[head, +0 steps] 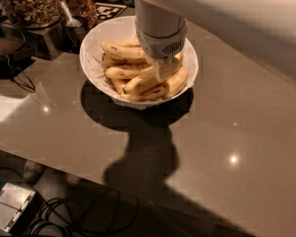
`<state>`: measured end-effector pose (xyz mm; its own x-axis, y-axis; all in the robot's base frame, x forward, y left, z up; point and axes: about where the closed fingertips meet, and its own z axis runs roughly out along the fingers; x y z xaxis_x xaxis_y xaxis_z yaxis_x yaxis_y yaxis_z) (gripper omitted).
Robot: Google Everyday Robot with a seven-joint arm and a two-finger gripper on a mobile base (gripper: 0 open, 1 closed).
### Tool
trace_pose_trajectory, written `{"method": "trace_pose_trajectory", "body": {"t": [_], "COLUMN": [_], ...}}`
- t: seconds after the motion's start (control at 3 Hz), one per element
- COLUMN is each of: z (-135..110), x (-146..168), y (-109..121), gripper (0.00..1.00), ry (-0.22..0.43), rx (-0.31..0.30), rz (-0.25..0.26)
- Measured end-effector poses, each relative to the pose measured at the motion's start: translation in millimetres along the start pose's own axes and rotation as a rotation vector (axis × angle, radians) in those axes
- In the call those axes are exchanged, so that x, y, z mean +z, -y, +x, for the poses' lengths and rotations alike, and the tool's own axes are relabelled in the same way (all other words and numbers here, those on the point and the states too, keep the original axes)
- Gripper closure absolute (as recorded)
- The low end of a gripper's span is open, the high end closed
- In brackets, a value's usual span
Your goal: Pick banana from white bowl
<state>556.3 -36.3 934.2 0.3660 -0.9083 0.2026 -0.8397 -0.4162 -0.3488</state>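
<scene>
The white bowl [87, 48] stands at the back of the grey counter and holds several yellow bananas on a crinkled white lining. The longest, plumpest banana [138, 83] lies diagonally across the middle of the pile. My gripper [160, 72] hangs from the white arm at a slant down into the bowl and its tip rests against the upper side of that banana, near its middle. The wrist housing hides the back of the pile and the right end of the banana.
Glass jars of granola [29, 4] and a metal scoop [71, 21] stand behind the bowl at the left. A dark device with cables [7, 60] sits at the left edge. Below the counter's front edge lie a box [12, 206] and cables [69, 216].
</scene>
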Motion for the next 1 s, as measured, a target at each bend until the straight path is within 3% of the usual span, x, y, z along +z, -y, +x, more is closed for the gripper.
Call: {"method": "trace_pose_trajectory", "body": {"t": [0.67, 1.0], "z": [-8.6, -10.7], "x": [14.5, 15.9], "y": [-4.5, -4.6], "gripper": [0.42, 0.60], "ry": [0.018, 0.024], "rx": [-0.033, -0.038], "rz": [-0.031, -0.038]}}
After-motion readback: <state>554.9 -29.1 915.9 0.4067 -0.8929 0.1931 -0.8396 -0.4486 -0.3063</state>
